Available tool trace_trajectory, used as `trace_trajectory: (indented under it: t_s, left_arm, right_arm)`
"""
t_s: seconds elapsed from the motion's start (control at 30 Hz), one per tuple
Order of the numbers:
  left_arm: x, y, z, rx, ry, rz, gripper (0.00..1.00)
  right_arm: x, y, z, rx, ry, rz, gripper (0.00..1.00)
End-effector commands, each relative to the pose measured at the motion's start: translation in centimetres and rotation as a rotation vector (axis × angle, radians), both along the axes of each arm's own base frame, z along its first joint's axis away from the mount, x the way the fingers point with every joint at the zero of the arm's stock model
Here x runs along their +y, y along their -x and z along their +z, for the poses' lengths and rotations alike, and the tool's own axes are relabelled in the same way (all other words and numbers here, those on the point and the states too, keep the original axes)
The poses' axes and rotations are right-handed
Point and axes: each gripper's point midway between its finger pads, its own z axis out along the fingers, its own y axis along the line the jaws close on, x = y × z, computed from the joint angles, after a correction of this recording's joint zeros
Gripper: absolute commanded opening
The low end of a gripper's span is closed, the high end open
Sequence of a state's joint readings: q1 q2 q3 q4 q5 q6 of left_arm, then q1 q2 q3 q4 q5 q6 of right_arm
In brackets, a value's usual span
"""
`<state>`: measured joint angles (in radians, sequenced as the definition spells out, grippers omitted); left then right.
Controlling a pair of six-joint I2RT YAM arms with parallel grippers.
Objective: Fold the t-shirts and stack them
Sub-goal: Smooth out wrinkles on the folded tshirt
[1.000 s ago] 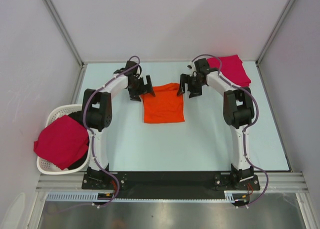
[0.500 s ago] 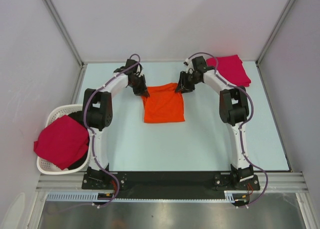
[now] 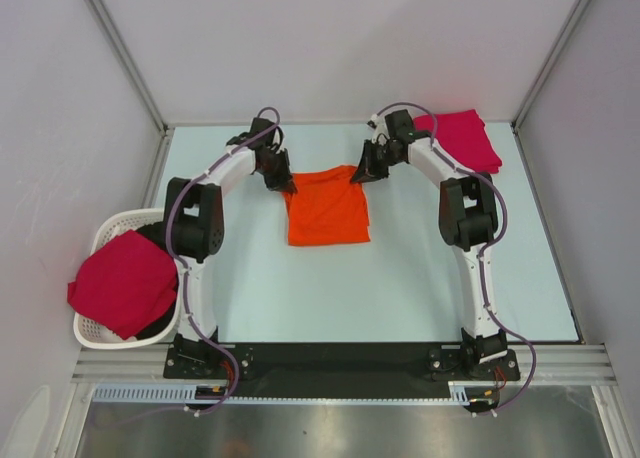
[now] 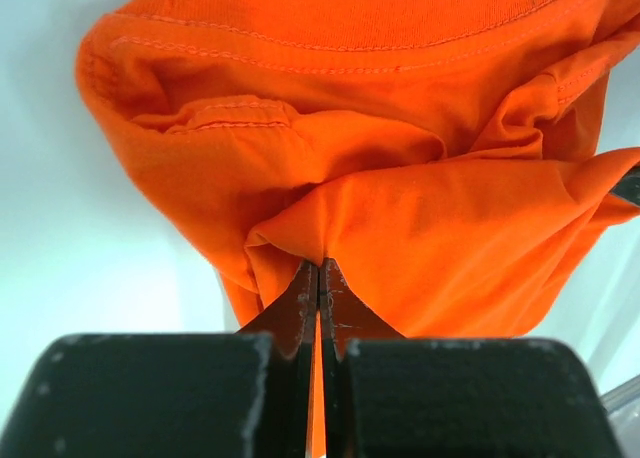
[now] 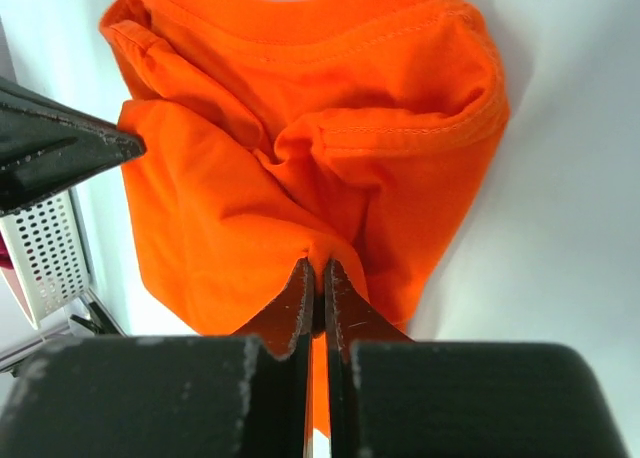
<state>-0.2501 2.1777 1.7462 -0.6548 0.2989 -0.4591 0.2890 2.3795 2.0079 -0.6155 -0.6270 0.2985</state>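
Folding the orange t-shirt (image 3: pixel 327 213): your left gripper (image 4: pixel 320 278) and right gripper (image 5: pixel 317 278) each clamp a far corner, jaws closed on cloth. Next, lift both evenly.

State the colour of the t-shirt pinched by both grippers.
The soft cotton t-shirt is plain bright orange; clearest in the left wrist view.

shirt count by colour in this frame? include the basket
orange t-shirt: 1
crimson-pink: 2, the basket shirt and the far-right shirt; that folded pile may hide more
white basket: 1
total: 4
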Motion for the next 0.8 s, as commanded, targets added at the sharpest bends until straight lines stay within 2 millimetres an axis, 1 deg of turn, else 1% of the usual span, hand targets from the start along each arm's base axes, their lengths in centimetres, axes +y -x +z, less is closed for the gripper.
trace_trajectory:
  t_s: [0.0, 0.07, 0.1, 0.17, 0.2, 0.23, 0.33, 0.4, 0.43, 0.47, 0.5, 0.53, 0.57, 0.6, 0.67, 0.7, 0.77]
  left_arm:
    - [1.3, -0.6, 5.0, -0.138, -0.03, 0.023, 0.0]
    - [1.7, -0.7, 5.7, -0.167, -0.046, 0.036, 0.0]
    - [1.9, -0.5, 5.7, -0.167, -0.052, 0.039, 0.0]
    - [2.2, -0.8, 6.1, -0.19, -0.062, 0.052, 0.0]
    - [2.3, -0.6, 6.0, -0.184, -0.061, 0.055, 0.0]
    - [2.4, -0.7, 6.0, -0.186, -0.063, 0.059, 0.0]
    - [2.6, -1.1, 6.3, -0.202, -0.069, 0.072, 0.0]
    - [2.7, -1.3, 6.5, -0.205, -0.074, 0.08, 0.0]
    - [2.7, -1.4, 6.5, -0.209, -0.074, 0.086, 0.0]
    - [2.8, -1.5, 6.1, -0.205, -0.08, 0.087, 0.0]
    - [2.7, -1.6, 6.1, -0.2, -0.078, 0.088, 0.0]
    - [2.7, -1.6, 5.9, -0.193, -0.078, 0.086, 0.0]
    - [2.8, -1.5, 5.1, -0.166, -0.089, 0.085, 0.0]
    - [2.7, -1.6, 4.9, -0.158, -0.088, 0.086, 0.0]
    - [2.8, -1.5, 4.2, -0.139, -0.097, 0.09, 0.0]
    - [3.0, -1.6, 4.1, -0.139, -0.1, 0.1, 0.0]
    - [3.0, -1.7, 3.3, -0.115, -0.103, 0.107, 0.0]
  right_arm:
    - [1.5, -1.0, 4.7, -0.117, -0.056, 0.036, 0.0]
    - [1.8, -1.1, 5.3, -0.136, -0.061, 0.044, 0.0]
    - [2.0, -1.4, 5.9, -0.152, -0.067, 0.045, 0.0]
    - [2.4, -1.6, 6.0, -0.158, -0.067, 0.043, 0.0]
    - [2.7, -1.8, 6.4, -0.169, -0.077, 0.049, 0.0]
    - [2.8, -2.1, 6.5, -0.172, -0.085, 0.051, 0.0]
    - [3.1, -2.9, 7.3, -0.201, -0.097, 0.035, 0.0]
    - [3.3, -3.4, 6.5, -0.187, -0.096, 0.021, 0.0]
    - [3.5, -3.9, 6.9, -0.198, -0.107, 0.019, 0.0]
    - [3.8, -4.2, 5.4, -0.171, -0.105, 0.017, 0.0]
    - [4.0, -4.4, 5.1, -0.164, -0.109, 0.014, 0.0]
    - [4.1, -4.4, 4.3, -0.139, -0.101, 0.01, 0.0]
    - [4.1, -5.3, 4.7, -0.161, -0.089, -0.006, 0.0]
    - [4.2, -5.3, 2.6, -0.124, -0.07, -0.011, 0.0]
    - [3.6, -5.5, 0.7, -0.076, -0.03, -0.052, 0.0]
    - [3.3, -5.3, -0.7, -0.049, -0.009, -0.067, 0.0]
    - [2.8, -5.2, -2.0, -0.029, 0.019, -0.088, 0.0]
